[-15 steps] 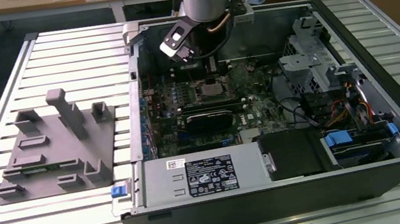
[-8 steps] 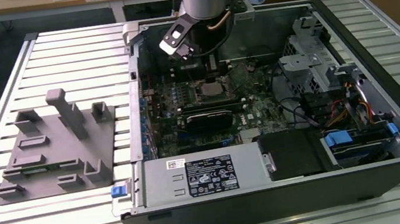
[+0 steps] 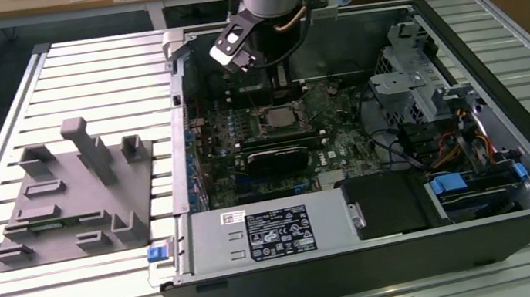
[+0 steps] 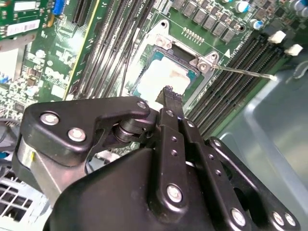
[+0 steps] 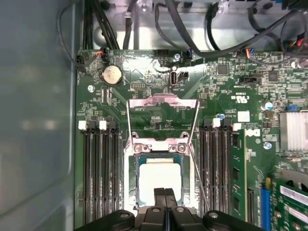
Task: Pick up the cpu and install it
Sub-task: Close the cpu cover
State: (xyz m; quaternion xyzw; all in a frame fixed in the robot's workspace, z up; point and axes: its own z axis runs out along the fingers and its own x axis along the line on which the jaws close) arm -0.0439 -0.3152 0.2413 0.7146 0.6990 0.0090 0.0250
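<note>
The cpu (image 5: pixel 159 179) is a pale silver-white square lying flat in the motherboard socket (image 5: pixel 129 178), and it also shows in the second wrist view (image 4: pixel 166 77). The socket's metal load plate (image 5: pixel 162 102) is swung open, and its thin lever (image 4: pixel 240 71) sticks out sideways. My gripper (image 5: pixel 165 195) hangs just above the cpu's near edge with its two black fingers pressed together and nothing between them. In the exterior view the gripper (image 3: pixel 244 59) is over the open computer case, above the socket (image 3: pixel 276 119).
A grey fixture (image 3: pixel 74 191) stands on the slatted table at the exterior view's left. Inside the case are a white-labelled metal box (image 3: pixel 266 230), memory slots (image 5: pixel 96 173) on both sides of the socket, drive bays (image 3: pixel 423 87) and cables (image 5: pixel 192 29).
</note>
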